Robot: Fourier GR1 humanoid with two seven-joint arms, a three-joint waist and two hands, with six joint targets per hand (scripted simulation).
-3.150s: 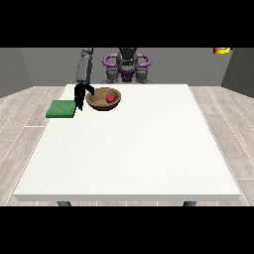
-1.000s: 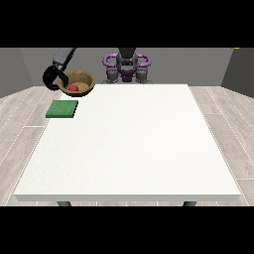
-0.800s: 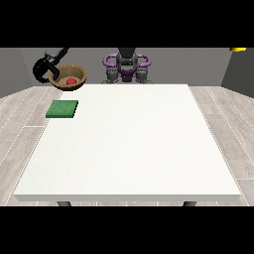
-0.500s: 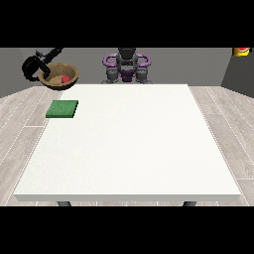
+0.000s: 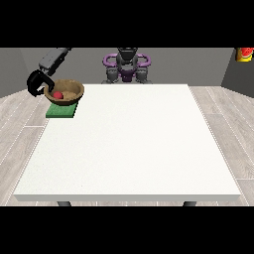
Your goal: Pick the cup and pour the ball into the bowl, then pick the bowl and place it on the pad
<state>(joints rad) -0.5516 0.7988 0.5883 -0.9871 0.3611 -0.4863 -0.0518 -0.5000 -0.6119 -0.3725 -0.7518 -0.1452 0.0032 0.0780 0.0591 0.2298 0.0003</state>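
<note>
A brown bowl [image 5: 68,91] with a red ball [image 5: 58,95] inside it is tilted just over the far edge of the green pad [image 5: 60,112], at the table's far left corner. I cannot tell whether the bowl touches the pad. The black hand at the view's left [image 5: 36,83] is curled round the bowl's left rim, and its grey arm reaches down from above. No cup shows on the table. The other hand does not show.
The large white table [image 5: 129,144] spreads from the pad towards the camera. The robot's torso [image 5: 126,63] stands behind the far edge. The red and yellow cup is held in the air at the upper right, away from the table.
The hand and the bowl with the ball, held high beyond the table's left corner half a second ago, have come down and slightly right, over the pad's far edge.
</note>
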